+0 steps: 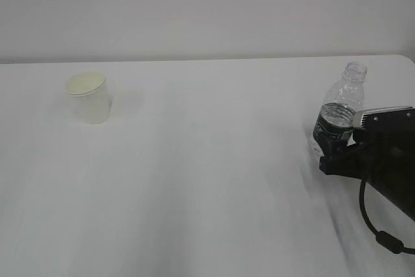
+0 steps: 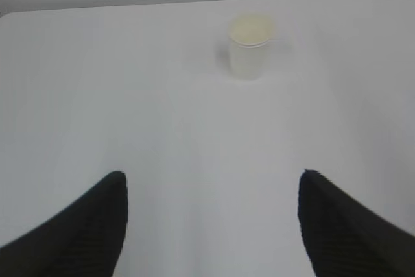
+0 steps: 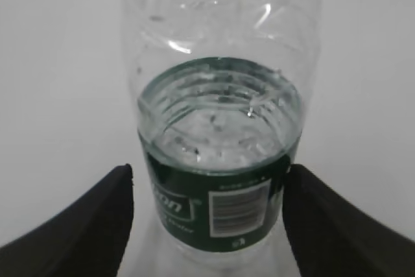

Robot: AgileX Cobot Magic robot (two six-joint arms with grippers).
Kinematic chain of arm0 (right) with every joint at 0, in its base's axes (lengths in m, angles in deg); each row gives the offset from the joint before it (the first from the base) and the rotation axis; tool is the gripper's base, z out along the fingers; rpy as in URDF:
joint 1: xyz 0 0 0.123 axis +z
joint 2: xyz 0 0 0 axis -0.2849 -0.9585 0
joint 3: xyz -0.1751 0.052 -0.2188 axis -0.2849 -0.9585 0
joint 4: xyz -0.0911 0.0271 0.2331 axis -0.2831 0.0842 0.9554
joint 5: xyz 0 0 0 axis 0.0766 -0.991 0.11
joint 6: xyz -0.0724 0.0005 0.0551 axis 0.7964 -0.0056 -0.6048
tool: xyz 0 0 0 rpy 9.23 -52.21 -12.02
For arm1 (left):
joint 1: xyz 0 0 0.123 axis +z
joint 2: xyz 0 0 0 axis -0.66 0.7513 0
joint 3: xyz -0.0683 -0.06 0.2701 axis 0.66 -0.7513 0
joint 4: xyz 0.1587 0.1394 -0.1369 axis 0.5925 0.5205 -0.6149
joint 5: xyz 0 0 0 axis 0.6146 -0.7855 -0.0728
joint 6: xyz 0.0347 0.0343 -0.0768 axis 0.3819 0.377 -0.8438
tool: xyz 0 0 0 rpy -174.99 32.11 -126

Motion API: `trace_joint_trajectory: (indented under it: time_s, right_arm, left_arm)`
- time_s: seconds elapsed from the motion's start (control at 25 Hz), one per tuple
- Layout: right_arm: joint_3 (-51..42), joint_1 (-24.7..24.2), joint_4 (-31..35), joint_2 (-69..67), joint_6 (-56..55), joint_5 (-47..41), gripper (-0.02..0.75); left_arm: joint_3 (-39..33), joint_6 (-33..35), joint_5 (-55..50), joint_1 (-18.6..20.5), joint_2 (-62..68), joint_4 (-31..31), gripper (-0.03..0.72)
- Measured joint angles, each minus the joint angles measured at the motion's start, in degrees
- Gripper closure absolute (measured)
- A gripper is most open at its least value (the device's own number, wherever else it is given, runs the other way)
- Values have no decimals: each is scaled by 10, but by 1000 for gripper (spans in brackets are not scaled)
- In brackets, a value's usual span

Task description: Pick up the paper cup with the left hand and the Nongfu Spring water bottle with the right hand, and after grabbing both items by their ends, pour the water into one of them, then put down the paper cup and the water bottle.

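The paper cup (image 1: 89, 97) stands upright at the far left of the white table; in the left wrist view the paper cup (image 2: 249, 47) is well ahead, slightly right of centre. My left gripper (image 2: 211, 173) is open, with only bare table between its fingers, and it is out of the exterior view. The capless Nongfu Spring water bottle (image 1: 340, 108) stands upright at the right, with water (image 3: 217, 121) up to the top of its green label. My right gripper (image 3: 207, 180) is open astride the bottle's (image 3: 217, 212) lower body. A small gap shows at the left finger (image 3: 97, 218).
The table's (image 1: 207, 180) back edge meets a plain wall, and its rounded far right corner lies just behind the bottle. A black cable (image 1: 379, 228) loops below the right arm at the lower right.
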Motion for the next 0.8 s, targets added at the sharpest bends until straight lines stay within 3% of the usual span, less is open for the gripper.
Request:
trace_joint_trajectory:
  time_s: [0.8]
  right_arm:
    - [62,0,7,-31,1,0,202]
  left_arm:
    - [0,0,13,0,14,1,102]
